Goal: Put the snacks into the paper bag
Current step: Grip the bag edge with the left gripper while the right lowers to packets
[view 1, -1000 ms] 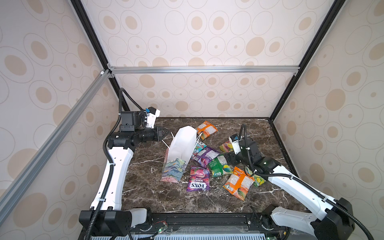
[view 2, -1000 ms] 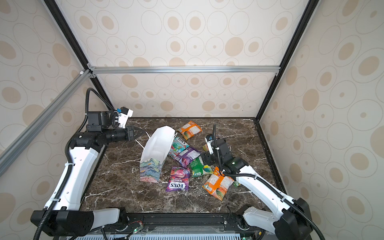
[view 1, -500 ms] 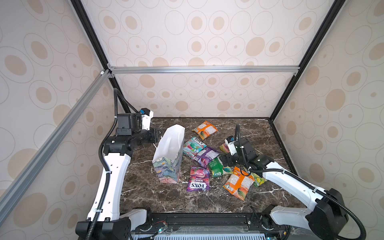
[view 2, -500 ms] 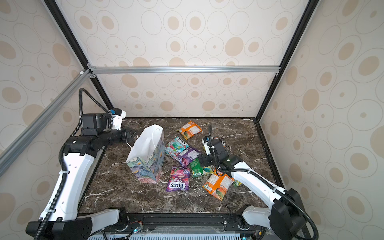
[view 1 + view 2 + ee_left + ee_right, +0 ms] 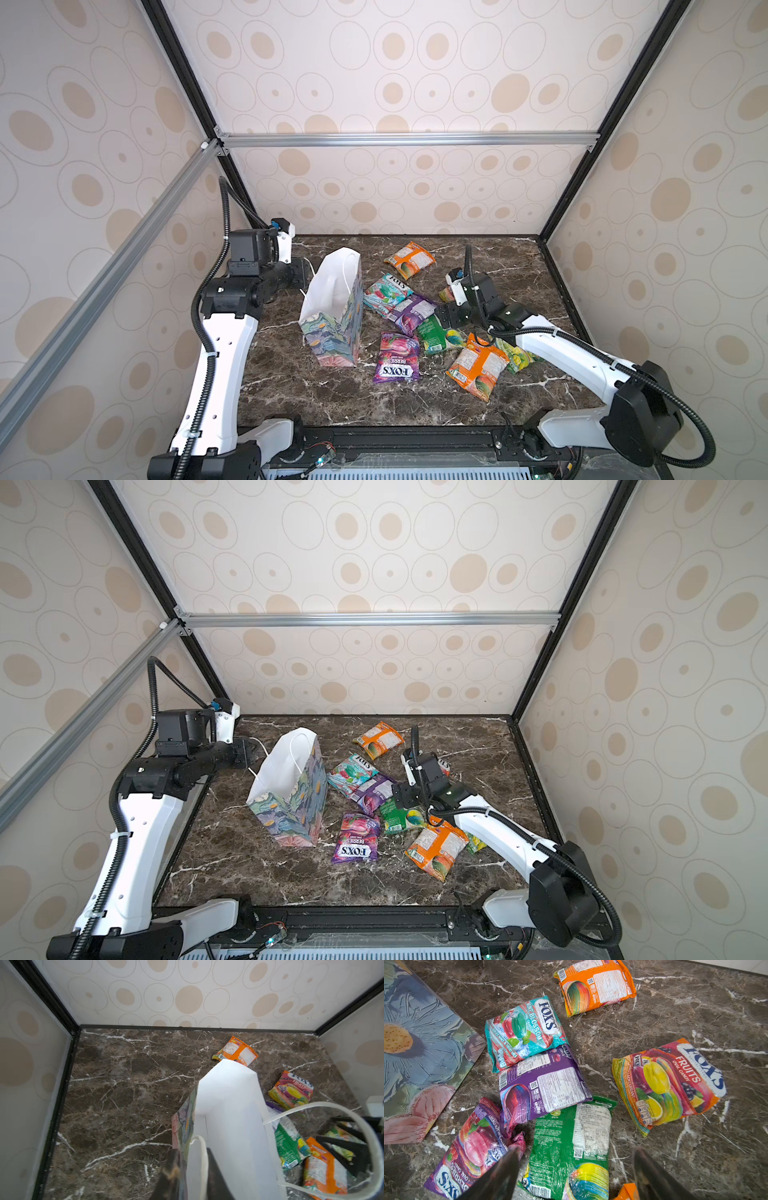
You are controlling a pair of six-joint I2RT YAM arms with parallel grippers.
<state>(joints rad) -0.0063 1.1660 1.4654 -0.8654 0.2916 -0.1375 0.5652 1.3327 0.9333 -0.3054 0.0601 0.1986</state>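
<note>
Tilted a second ago, bag [image 5: 332,320] now stands upright left of centre on counter [image 5: 291,386], left tool [image 5: 190,1150] at its handle. Right tool [image 5: 576,1150], jaws apart, hovers over green packet [image 5: 571,1136]. Purple packet [image 5: 546,1084] overlaps it and may drag along, or glossy plastic may slip.

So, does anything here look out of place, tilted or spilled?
The paper bag stands upright, its handle at the left gripper's fingers. One purple packet overlaps the green packet. Small white specks, maybe crumbs, dot the table.
</note>
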